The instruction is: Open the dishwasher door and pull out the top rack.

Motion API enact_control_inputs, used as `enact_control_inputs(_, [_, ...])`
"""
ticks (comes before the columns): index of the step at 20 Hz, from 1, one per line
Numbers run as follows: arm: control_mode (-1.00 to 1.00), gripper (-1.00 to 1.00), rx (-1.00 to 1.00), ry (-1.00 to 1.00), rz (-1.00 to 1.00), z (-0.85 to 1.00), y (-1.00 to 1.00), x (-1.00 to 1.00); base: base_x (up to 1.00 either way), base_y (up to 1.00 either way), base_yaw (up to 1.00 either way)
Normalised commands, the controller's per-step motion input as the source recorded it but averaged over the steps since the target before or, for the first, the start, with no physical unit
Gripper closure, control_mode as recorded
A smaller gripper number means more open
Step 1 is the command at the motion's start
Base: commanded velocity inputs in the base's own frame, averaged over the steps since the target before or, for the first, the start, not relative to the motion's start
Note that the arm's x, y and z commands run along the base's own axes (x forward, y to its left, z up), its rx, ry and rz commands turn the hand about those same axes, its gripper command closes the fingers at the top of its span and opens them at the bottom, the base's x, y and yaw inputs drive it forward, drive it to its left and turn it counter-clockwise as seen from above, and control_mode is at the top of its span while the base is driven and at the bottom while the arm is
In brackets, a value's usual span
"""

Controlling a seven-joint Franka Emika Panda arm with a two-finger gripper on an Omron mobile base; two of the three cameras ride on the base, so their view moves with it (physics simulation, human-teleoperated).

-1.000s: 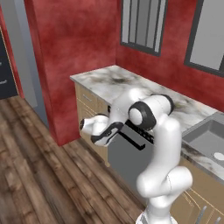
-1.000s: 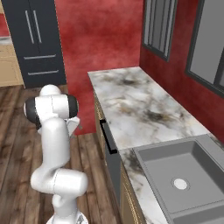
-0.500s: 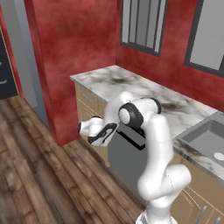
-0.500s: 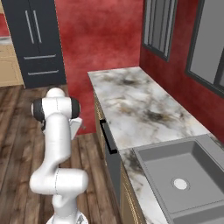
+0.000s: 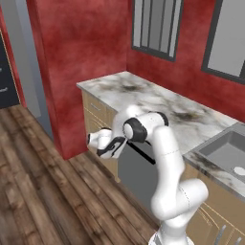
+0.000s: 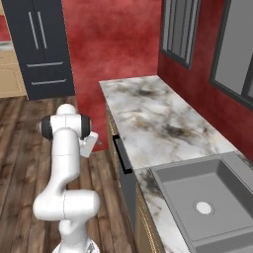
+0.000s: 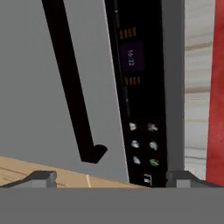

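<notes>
The dishwasher door [image 5: 137, 175] is a flat grey panel under the marble counter, and it stands shut. Its long black bar handle [image 5: 142, 151] runs along the top; the same handle [image 6: 121, 154] sticks out past the counter edge in the right base view. My gripper [image 5: 114, 146] hovers in front of the door's left end, near the handle's end, open and holding nothing. In the hand view the gripper [image 7: 113, 179] faces the grey door [image 7: 30, 87], the handle [image 7: 70, 87] and the black control strip [image 7: 136, 87], with both fingertips [image 7: 42, 178] wide apart. The top rack is hidden behind the door.
Tan wooden cabinet fronts [image 5: 95, 117] flank the dishwasher on the left. A marble counter [image 6: 148, 118] runs along the red wall, with a grey sink [image 6: 202, 197] at its near end. A dark tall cabinet [image 6: 42, 44] stands across the wooden floor [image 5: 43, 191].
My elbow has swung a little to the left in the left base view and the hand has sunk slightly. The jaws stayed open and the door stayed shut.
</notes>
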Motion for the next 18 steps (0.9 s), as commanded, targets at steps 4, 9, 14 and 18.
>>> enact_control_inputs(4, [-1.0,-1.0,0.0,0.0,0.06,-0.32,-0.23,0.37,0.0,0.0,0.0])
enact_control_inputs(9, [-1.0,-1.0,0.0,0.01,0.07,-0.31,-0.24,0.28,0.0,0.0,0.0])
enact_control_inputs(14, [-1.0,-1.0,0.0,0.0,0.07,-0.26,-0.23,0.12,0.0,0.0,0.0])
enact_control_inputs(18, [-1.0,-1.0,0.0,0.0,0.06,-0.26,-0.22,0.17,0.0,0.0,0.0])
